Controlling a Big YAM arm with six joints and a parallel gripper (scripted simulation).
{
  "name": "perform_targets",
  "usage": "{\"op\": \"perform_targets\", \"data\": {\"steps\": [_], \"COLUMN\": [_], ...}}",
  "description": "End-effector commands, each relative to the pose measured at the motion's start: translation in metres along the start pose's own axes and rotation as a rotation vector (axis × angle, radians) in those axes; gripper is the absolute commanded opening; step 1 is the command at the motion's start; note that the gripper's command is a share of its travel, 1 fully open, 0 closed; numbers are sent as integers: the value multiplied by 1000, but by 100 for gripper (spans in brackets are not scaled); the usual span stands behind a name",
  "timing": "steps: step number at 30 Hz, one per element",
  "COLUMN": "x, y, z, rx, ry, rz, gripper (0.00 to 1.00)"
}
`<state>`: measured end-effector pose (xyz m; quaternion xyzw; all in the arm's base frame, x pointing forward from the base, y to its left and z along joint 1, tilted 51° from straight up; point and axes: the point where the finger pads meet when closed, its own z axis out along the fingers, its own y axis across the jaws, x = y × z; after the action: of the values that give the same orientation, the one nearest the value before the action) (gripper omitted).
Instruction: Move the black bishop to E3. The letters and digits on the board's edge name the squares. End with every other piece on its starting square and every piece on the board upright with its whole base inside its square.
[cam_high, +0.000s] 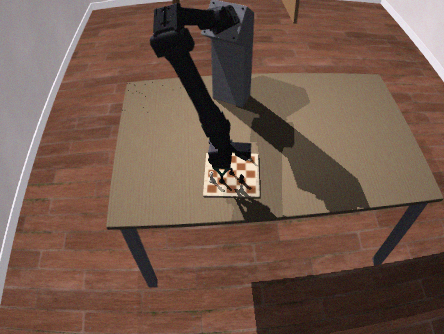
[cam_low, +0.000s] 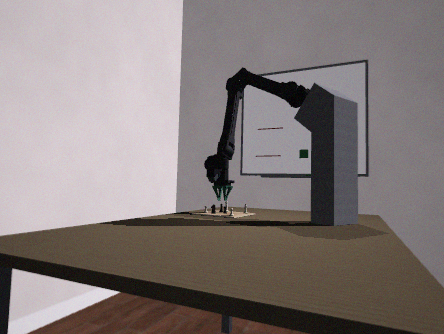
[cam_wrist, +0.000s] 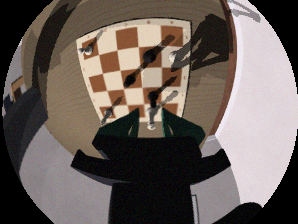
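Claw (cam_low: 222, 192) above the chessboard (cam_high: 250, 175) near the tabletop's (cam_high: 325, 125) front edge, partly open, gripping nothing, clear of the pieces. Gap under the green fingers plain only from the exterior; the top view hides it behind the arm. Dark pieces on the board; the black bishop (cam_wrist: 154, 100) not surely told from them, count unclear.

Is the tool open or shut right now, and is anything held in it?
Open, partly, and holding nothing: the tool hangs above the pieces on the chessboard, its green fingers apart.
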<state>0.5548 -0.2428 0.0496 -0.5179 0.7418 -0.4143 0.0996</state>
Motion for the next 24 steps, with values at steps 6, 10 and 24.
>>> {"op": "perform_targets", "data": {"steps": [6, 10, 24], "x": [3, 3, 3], "y": [-17, -10, -10], "z": [-3, 2, 3], "rx": [35, 23, 23], "ry": [0, 1, 1], "rz": [3, 1, 1], "gripper": [36, 36, 36]}}
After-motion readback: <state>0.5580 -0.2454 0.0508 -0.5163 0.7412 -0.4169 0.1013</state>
